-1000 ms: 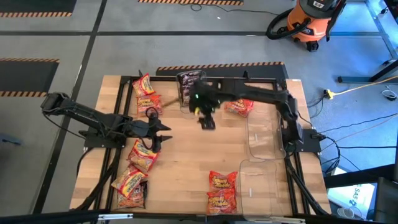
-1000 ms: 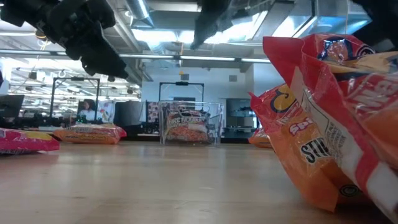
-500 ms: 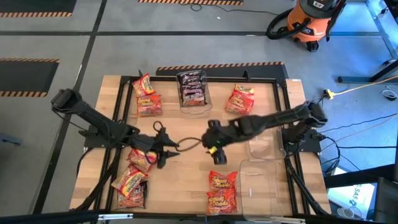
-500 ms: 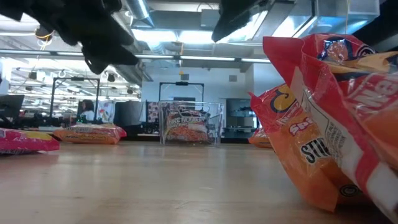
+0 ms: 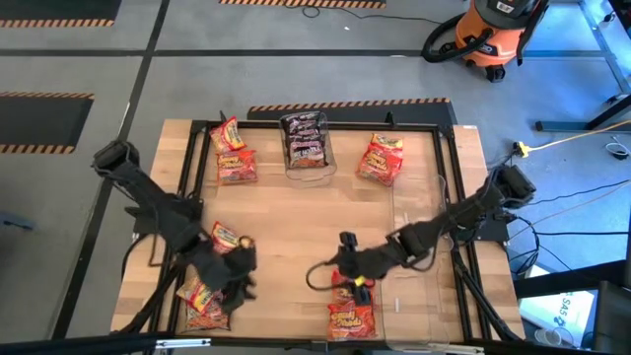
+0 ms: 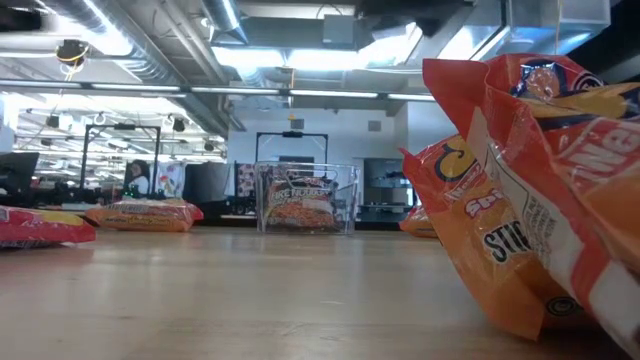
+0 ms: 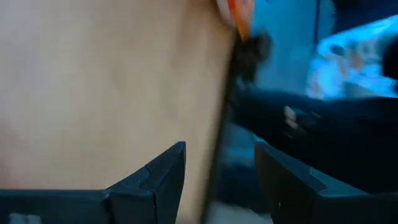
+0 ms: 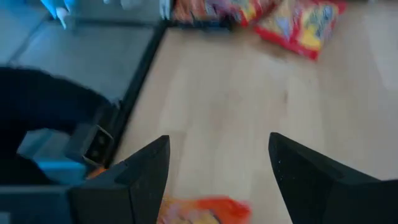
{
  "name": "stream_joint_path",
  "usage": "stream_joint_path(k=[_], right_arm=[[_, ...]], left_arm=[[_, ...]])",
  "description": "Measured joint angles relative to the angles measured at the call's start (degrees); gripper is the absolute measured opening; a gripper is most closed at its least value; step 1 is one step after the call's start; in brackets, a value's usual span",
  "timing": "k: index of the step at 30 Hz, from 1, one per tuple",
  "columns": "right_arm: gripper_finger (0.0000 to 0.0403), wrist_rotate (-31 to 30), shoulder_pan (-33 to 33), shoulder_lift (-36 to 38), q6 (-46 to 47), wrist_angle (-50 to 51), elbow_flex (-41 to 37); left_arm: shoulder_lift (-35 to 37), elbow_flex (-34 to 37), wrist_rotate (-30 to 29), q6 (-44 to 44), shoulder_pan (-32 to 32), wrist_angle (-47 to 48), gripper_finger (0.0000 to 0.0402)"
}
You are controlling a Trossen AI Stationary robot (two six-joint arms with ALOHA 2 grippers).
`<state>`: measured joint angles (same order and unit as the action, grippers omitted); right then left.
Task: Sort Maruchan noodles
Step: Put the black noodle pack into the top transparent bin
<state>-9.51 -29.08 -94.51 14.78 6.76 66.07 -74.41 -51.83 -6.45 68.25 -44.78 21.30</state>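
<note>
Both arms have swung toward the near edge of the bench [image 5: 296,212] since half a second ago, when their grippers nearly met at its middle. Farthest left, the left gripper [image 5: 232,281] now hangs over the near-left pile of noodles [image 5: 202,294]; its wrist view shows the jaws released, with bare wood and the bench's dark edge rail between the fingers [image 7: 163,174]. One more packet [image 5: 229,238] lies just beyond that gripper. At the far edge, two red-orange packets [image 5: 231,153] lie left of a clear bin [image 5: 306,168] holding dark packets [image 5: 304,138]; the low view shows this bin [image 6: 305,198] standing upright. Right of it rests a single red packet [image 5: 381,158]. Near the front centre, the right gripper [image 5: 347,268] hovers over two red packets [image 5: 352,311], jaws spread, one packet [image 8: 202,208] showing between its fingers [image 8: 140,180]. Two empty clear bins [image 5: 419,251] stand along the right side.
</note>
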Motion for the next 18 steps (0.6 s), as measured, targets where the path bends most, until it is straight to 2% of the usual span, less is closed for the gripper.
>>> stream_joint_path(k=[3, 9, 12, 18], right_arm=[[0.0253, -2.15, -1.59, -0.23, 0.51, -4.58, -2.02], [0.0253, -4.00, -2.18, -0.27, 4.89, -9.57, -5.22], [0.0253, -4.50, -2.16, -0.27, 6.92, -10.60, -6.10], [0.0253, -6.41, -2.16, -0.27, 8.70, -10.57, -6.85]], left_arm=[[0.00, -0.26, 2.81, 12.79, -4.95, 0.23, 0.0185], [-3.03, -0.24, 3.42, 33.78, -13.55, 2.31, 0.0185], [-5.71, -0.24, 3.28, 38.84, -16.28, 2.66, 0.0185], [-10.81, -0.24, 3.09, 40.66, -16.97, 8.98, 0.0185]])
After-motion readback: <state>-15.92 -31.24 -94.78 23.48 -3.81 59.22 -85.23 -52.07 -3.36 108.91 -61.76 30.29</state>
